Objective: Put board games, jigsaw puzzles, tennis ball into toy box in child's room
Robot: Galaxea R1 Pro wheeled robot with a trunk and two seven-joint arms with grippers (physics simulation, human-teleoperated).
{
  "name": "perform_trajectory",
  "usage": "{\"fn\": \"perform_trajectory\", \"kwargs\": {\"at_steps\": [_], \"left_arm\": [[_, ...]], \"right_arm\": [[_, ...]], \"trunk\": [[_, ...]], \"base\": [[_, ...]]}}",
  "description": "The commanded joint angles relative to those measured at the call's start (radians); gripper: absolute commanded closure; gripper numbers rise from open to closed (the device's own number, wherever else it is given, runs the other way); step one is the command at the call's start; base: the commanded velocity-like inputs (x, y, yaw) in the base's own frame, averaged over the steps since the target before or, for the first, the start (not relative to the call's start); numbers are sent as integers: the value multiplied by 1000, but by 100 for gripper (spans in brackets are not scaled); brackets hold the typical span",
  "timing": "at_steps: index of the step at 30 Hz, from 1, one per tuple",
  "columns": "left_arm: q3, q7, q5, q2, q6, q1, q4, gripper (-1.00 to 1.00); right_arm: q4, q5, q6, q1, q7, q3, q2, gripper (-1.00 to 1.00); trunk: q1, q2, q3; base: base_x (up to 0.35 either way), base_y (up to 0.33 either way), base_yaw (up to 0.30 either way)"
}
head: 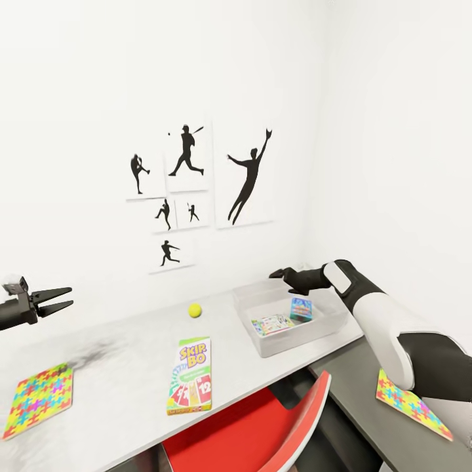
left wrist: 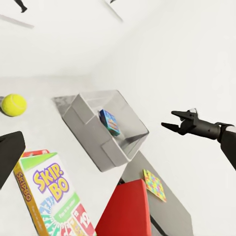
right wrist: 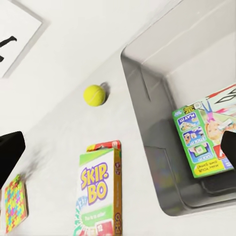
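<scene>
On white table (head: 124, 367), box (head: 190, 385) reads "SKIP-BO"; L claw (head: 60, 299) & R claw (head: 280, 273) both spread, empty.

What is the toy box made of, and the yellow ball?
The toy box looks like cloudy grey, smooth plastic: you can't see the table or the games through its walls. The yellow ball looks fuzzy and matte like felt over rubber, with no shine, though the picture is too small to be sure.

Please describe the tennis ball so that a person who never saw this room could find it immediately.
Look at the grey table beneath the black baseball silhouettes on the wall. Near its back edge, left of the cloudy grey toy box and beyond the Skip-Bo box, lies the tennis ball. It is the only round, plain yellow thing there.
</scene>
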Motion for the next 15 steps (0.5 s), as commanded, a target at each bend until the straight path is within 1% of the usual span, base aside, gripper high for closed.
{"fn": "perform_trajectory", "kwargs": {"at_steps": [1,7,12,15], "left_arm": [[0,-4,0,0,11,-1,0,-100],[-1,-4,1,-1,11,-1,-1,-100],[-1,-4,1,-1,11,-1,-1,-100],[-1,-4,1,-1,11,-1,-1,-100]], "right_arm": [[0,6,1,-1,7,6,2,-100],[-6,8,-2,-1,-1,7,21,-100],[-29,7,-5,-1,-5,6,32,-100],[-37,7,-4,-1,-5,6,40,-100]], "trunk": [[-4,6,2],[-27,48,20],[-46,83,36],[-57,104,45]], "base": [[0,0,0],[-9,0,0],[-149,29,0],[-80,22,0]]}}
